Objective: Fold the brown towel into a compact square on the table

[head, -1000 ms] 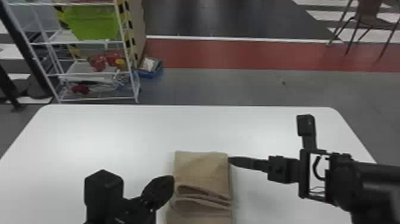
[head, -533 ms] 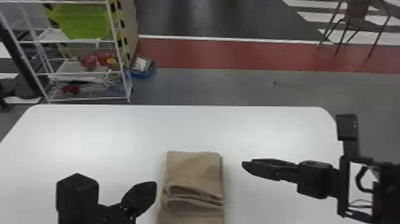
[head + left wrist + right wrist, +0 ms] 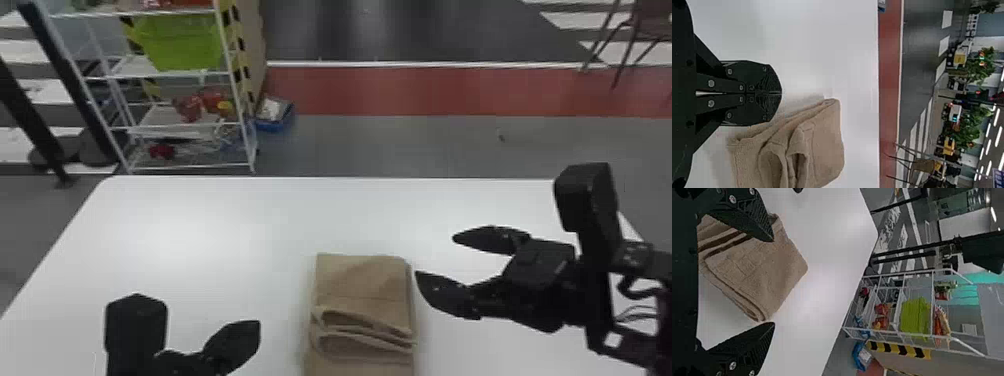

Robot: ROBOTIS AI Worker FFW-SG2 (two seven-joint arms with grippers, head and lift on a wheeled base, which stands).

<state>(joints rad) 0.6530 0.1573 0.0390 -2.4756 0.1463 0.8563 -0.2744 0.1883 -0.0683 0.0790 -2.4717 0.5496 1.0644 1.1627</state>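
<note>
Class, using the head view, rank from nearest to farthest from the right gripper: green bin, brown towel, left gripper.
1. Brown towel: on the table, just left of the right gripper.
2. Left gripper: left, past the towel.
3. Green bin: left, beyond the table.

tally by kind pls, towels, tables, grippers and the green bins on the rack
Towels: 1, the brown towel
Tables: 1, the white table
Grippers: 2, the left gripper and the right gripper
Green bins: 1, the green bin on the rack
Total: 5
</note>
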